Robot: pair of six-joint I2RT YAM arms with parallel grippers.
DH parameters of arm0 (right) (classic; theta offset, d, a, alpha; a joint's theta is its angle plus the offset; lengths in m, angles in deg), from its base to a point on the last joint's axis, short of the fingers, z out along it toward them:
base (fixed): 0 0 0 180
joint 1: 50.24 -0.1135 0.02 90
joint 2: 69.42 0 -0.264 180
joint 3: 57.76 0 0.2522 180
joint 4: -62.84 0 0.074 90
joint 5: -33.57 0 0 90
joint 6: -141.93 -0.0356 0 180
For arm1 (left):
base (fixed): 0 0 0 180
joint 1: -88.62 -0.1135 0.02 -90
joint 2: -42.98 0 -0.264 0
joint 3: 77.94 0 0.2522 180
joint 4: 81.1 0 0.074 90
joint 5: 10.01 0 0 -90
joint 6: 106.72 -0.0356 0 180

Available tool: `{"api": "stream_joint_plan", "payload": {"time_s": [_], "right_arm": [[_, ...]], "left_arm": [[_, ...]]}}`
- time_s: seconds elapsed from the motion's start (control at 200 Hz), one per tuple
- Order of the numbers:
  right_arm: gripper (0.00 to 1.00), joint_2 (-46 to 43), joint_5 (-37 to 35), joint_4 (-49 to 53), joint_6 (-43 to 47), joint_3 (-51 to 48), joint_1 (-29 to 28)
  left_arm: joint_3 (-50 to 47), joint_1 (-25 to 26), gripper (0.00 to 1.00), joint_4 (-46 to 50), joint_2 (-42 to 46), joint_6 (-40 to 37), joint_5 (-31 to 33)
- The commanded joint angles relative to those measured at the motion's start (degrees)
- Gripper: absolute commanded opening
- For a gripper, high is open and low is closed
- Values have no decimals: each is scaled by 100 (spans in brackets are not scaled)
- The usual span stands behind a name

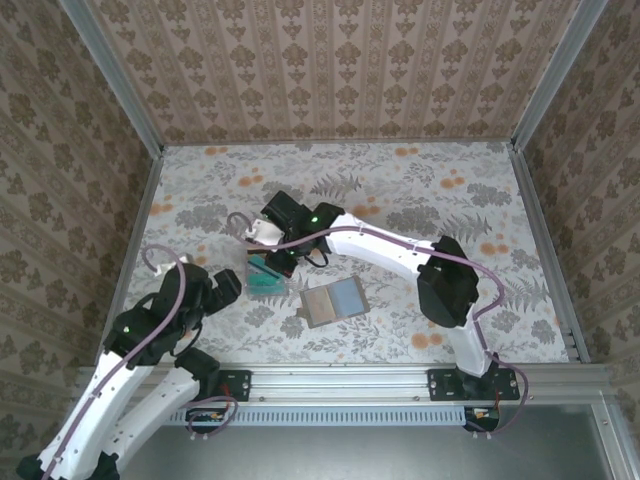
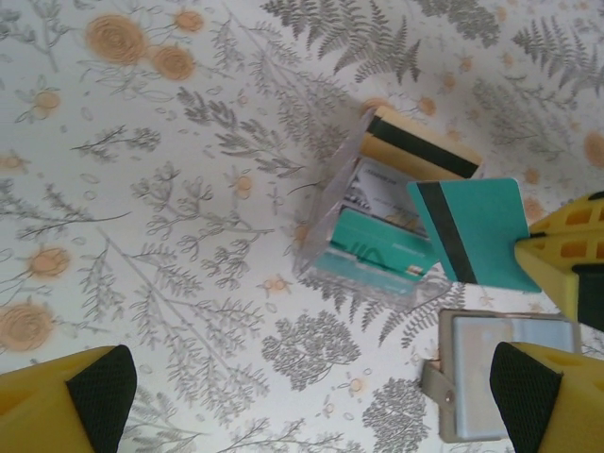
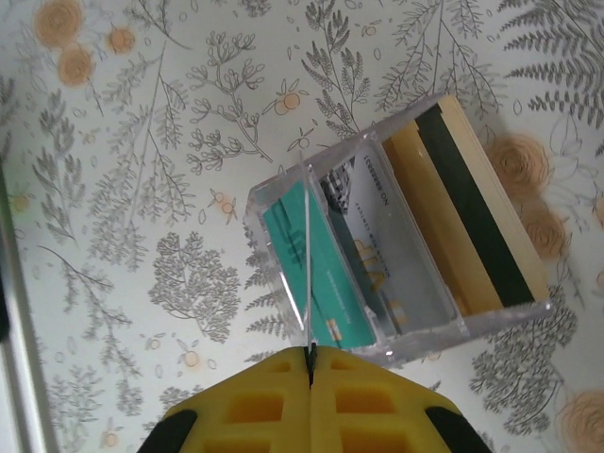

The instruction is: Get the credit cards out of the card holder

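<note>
Presently a teal credit card (image 2: 486, 226) is pinched by the right gripper (image 3: 310, 357) above the clear tray (image 3: 425, 342); the left gripper (image 2: 311, 387) is spread. Lowering and release are likely needed next.

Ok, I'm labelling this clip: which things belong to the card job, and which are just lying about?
Job: card holder; teal credit card, held in the right gripper.
Lying about: clear tray with cards inside.
</note>
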Motion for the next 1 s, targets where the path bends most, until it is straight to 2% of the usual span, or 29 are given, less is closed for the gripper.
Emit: {"api": "stream_joint_plan", "payload": {"time_s": [0.0, 0.28, 0.58, 0.625, 0.67, 0.73, 0.99], "right_arm": [[0, 370, -446, 455, 691, 396, -49], [0, 683, -345, 666, 1114, 553, -92], [0, 795, -246, 638, 1176, 469, -196], [5, 828, -251, 651, 1168, 497, -207], [20, 841, -283, 632, 1123, 521, -215], [29, 842, -379, 591, 1046, 532, -216], [35, 481, -518, 112, 603, 213, -123]], "left_arm": [[135, -58, 100, 499, 230, 139, 224], [30, -58, 100, 731, 470, 315, 215], [-63, -58, 100, 813, 577, 361, 229], [-67, -58, 100, 814, 582, 372, 216], [-83, -58, 100, 818, 579, 371, 204], [-91, -57, 100, 810, 582, 370, 173], [-264, -58, 100, 476, 553, 203, -81]]}}
